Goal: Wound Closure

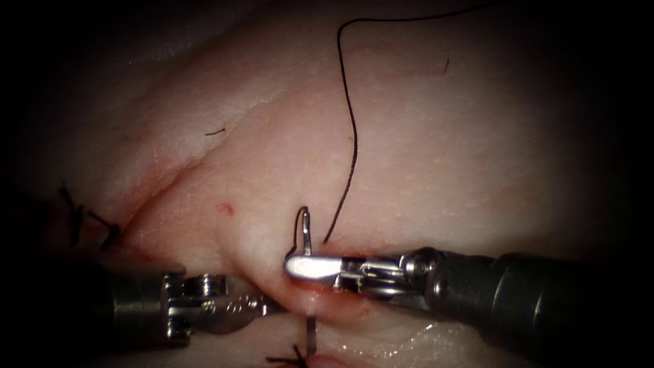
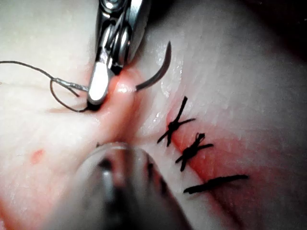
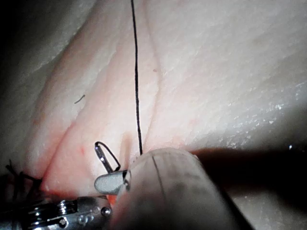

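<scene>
Pincer of the right arm [image 1: 300, 267] is seen closed on the needle [image 1: 306, 232], gripped near its tail end, where the thread [image 1: 351, 123] is joined. It is laid flat against the tissue [image 1: 443, 150], at a raised, reddened fold beside the cut. The left arm's tool [image 1: 262, 308] is set just beside that fold from the opposite side; whether anything is held by it cannot be told. Three finished stitches [image 2: 180, 122] are seen further along the cut in the left wrist view. The needle is lodged in the tissue: its tail stands up above the right pincer, and its pointed part [image 2: 158, 72] is bared beyond the fold. The side of the cut on which each end lies cannot be told. The thread is run slack from the tail up across the tissue. A firm grip square to the needle is judged necessary, any movement being made along its curve so that the fold is not torn, and the slack thread is best left free of both tools.
</scene>
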{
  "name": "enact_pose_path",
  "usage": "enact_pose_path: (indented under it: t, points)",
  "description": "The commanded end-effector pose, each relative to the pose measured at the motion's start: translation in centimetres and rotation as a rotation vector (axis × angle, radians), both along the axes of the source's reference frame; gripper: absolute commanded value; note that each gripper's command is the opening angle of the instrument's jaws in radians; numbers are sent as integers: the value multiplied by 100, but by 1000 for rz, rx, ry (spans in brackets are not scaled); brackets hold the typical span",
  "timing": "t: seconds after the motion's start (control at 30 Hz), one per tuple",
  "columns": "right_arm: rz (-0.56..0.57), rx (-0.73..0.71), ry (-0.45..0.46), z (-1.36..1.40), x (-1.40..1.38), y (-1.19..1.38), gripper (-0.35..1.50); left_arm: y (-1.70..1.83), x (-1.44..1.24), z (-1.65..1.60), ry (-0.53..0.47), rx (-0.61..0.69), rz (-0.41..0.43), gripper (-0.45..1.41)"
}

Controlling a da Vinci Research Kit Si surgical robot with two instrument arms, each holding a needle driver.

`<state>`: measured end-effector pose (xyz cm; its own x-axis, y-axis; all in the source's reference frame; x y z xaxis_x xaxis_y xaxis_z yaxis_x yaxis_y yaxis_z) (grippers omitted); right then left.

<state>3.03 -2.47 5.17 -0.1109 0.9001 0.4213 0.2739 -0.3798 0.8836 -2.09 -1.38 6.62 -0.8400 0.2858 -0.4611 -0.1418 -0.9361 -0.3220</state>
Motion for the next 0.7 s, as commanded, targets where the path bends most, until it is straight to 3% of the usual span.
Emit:
enact_pose_path:
  t: [0.03, 0.23, 0.33, 0.5, 0.63, 0.7]
  points:
    - [52, -67, -22, 15, 0, 24, 113, -1, -4, -4, -10, 3, -6, -35]
    - [122, -236, -91, 32, -18, 61, 123, 0, -5, -33, -89, -52, -14, -33]
    - [133, -376, -155, 44, -27, 78, 130, 4, -8, -46, -182, -117, 0, -30]
    - [148, -561, -237, 54, -45, 103, 131, 10, -9, -43, -242, -182, 33, -10]
    - [154, -618, -248, 54, -58, 116, 131, 16, -9, -39, -272, -228, 52, 2]
    - [153, -644, -242, 52, -73, 125, 133, 22, -12, -37, -340, -252, 66, 14]
